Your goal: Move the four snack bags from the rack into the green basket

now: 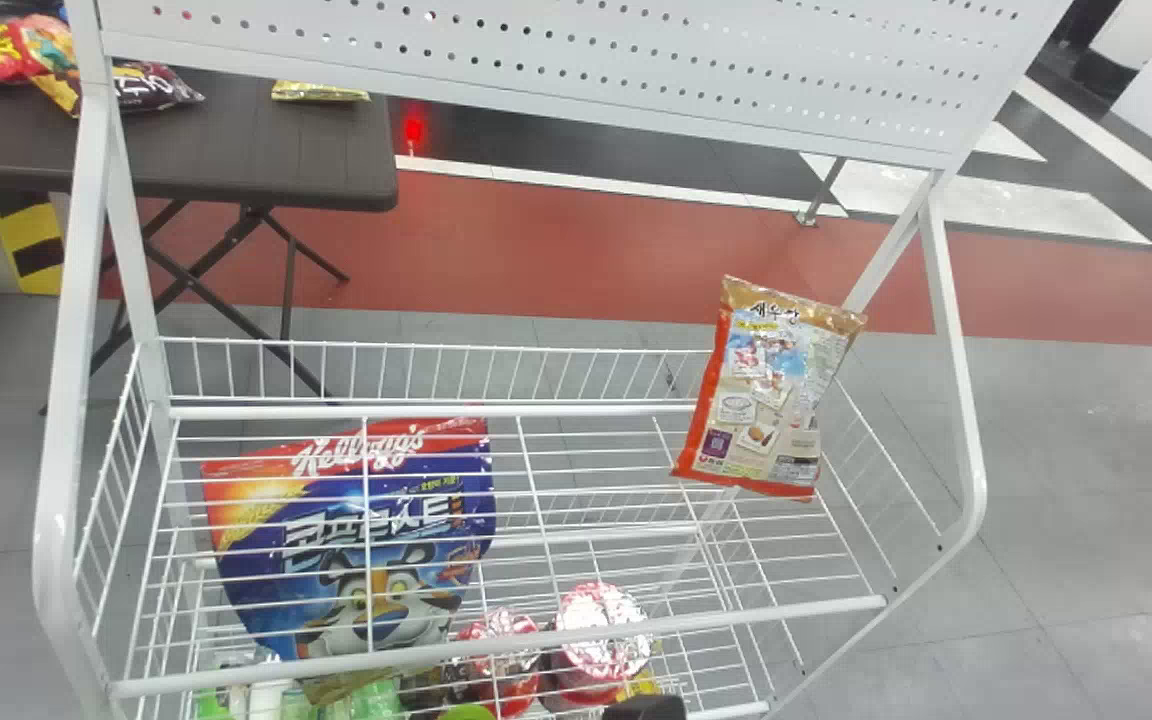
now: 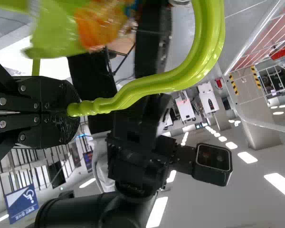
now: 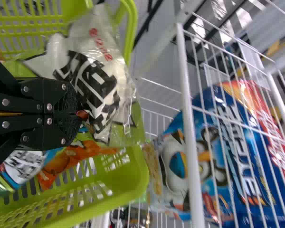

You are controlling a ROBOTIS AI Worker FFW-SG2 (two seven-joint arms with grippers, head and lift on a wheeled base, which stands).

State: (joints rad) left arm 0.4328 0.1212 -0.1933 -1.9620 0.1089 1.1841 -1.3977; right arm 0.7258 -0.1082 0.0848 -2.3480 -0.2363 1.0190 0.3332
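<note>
Rack (image 1: 496,634) bears two upper bags (image 1: 376,530), left gripper (image 2: 75,110) clamping one basket handle (image 2: 152,85), right gripper (image 3: 77,114) closed.

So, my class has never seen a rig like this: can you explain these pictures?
This is a robot with two arms, each ending in black jaws. The head view looks down from its head at a white rack bearing a red-edged bag and a big blue bag, with foil-topped cups lower down. The other two views come from its wrists. The left gripper holds the handle of the green basket. The right gripper is closed right by a white bag; whether it grips it, I cannot tell. An orange bag lies in the basket.
</note>
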